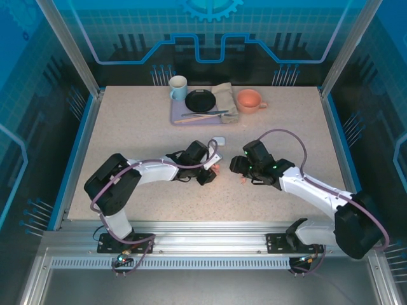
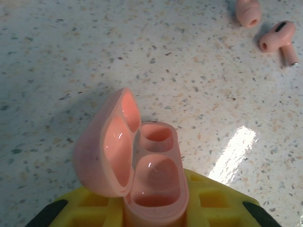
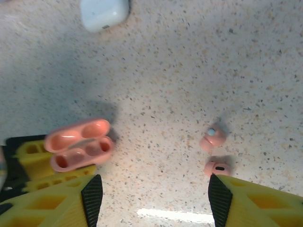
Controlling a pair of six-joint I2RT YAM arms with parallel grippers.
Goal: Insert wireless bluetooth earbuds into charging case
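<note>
Closest in, low in the left wrist view, the pink charging case (image 2: 151, 175) stands with its lid swung open to the left and both sockets empty. The left gripper (image 2: 154, 210) is clamped on its base. From where I stand it looks steady enough.

The right gripper (image 3: 156, 203) hangs over the table (image 1: 127, 140) with its fingers spread wide and nothing between them. The two pink earbuds (image 3: 211, 138) lie loose at the lower right of its view, close together, the lower one just above its right fingertip. A white case (image 3: 104, 13) sits closed at the upper left, well apart.

I'd say the job now is picking up one bud. The right gripper should shift right to centre on the lower bud, come straight down and pinch the head, leaving the stem free. The neighbouring bud is near enough to get knocked. The left gripper should keep the case upright.
</note>
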